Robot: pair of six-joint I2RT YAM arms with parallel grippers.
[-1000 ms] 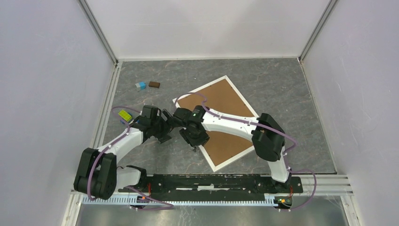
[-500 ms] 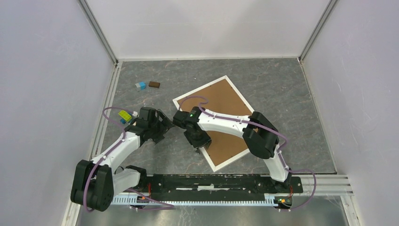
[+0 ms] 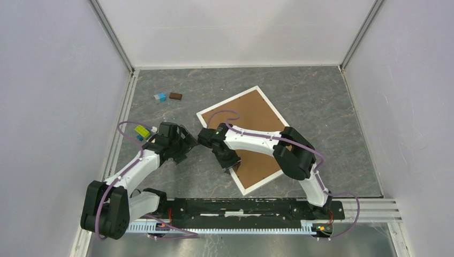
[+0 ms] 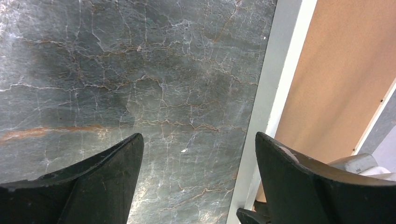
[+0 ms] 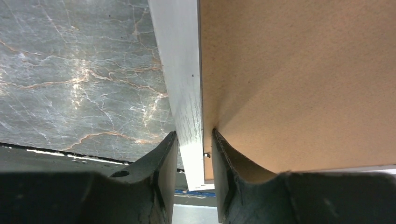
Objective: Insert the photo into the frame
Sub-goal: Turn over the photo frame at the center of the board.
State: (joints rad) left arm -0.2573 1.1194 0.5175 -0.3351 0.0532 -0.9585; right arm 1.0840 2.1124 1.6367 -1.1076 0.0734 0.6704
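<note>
The frame point(image 5: 180, 70) lay face down and askew near the middle of the worktop point(image 3: 321, 96), with the brown backing board point(image 3: 251, 115) seated inside it. The photo was not visible in any view, so whether it lay beneath the board could not be told. The right end effector point(image 5: 194, 154) stood narrow astride the frame's left rail close to the near corner, one finger on the worktop side and the other over the board. A firm grip could not be confirmed. The left end effector point(image 4: 198, 149) hung wide, holding nothing, over the worktop just left of that rail. The step in hand was judged to be securing the rail to lift or shift the frame. To do it well, both fingers needed to seat squarely on the rail rather than on the board's edge. Any lift needed to be slight and level so the board would not slide out. The left end effector was well placed to support the raised side. The thin rail twisting free was the main risk.
</note>
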